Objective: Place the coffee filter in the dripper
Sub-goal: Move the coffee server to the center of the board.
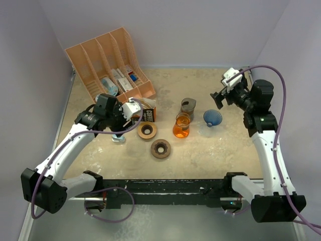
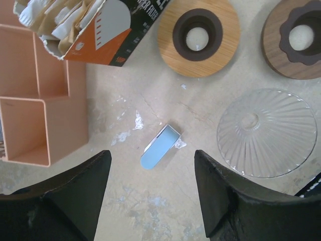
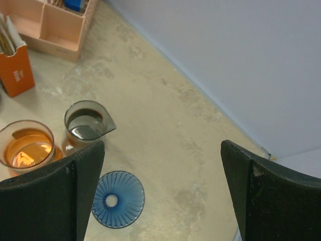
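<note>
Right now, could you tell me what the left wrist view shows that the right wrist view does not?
Left wrist only: a light wooden ring, a dark wooden ring, a clear ribbed dripper, a small pale-blue object, and the open left claw. Right wrist only: a blue dripper, an orange glass jug, a smoky grey jug, the wall, and the open right claw. Both: the orange filter box, the peach organizer and the table.
</note>
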Tool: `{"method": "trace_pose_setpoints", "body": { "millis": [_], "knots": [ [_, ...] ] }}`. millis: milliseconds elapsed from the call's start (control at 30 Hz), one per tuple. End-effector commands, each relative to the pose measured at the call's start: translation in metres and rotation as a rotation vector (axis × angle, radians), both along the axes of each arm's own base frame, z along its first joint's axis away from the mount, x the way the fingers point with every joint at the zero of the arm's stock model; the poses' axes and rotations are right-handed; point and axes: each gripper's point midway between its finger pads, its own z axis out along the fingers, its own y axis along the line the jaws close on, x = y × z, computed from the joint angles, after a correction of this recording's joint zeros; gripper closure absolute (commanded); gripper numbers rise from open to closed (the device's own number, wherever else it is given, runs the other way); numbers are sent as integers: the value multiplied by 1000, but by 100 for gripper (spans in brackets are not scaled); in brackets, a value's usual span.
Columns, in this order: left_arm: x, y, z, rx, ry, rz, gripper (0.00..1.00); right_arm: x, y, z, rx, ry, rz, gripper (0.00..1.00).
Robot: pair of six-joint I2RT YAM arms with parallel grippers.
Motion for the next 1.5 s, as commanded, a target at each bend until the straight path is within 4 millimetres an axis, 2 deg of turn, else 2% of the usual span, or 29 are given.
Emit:
{"method": "trace_pose_setpoints", "body": {
  "millis": [0,267,400,533,767,933,1300,1467],
  "knots": [
    [2,-19,4,-50,-23,-96,36,-4,18,-5,10,-16,100,0],
    [9,-33,3,-92,-44,-142,42,5,50,-29,41,16,201,1],
    [11,-33,7,-104,-72,-132,42,11,71,-43,47,49,250,4],
    [14,-30,12,-105,-106,-107,42,11,84,-53,38,62,276,7],
    [17,-24,15,-103,-138,-56,42,6,97,-72,14,88,297,15],
    [19,-17,15,-87,-142,-32,42,6,108,-85,-4,117,307,24],
    [22,-9,20,-111,-155,2,41,13,116,-142,-86,280,237,45],
    [22,-5,20,-117,-162,13,41,9,120,-155,-105,342,241,49]
  ]
}}
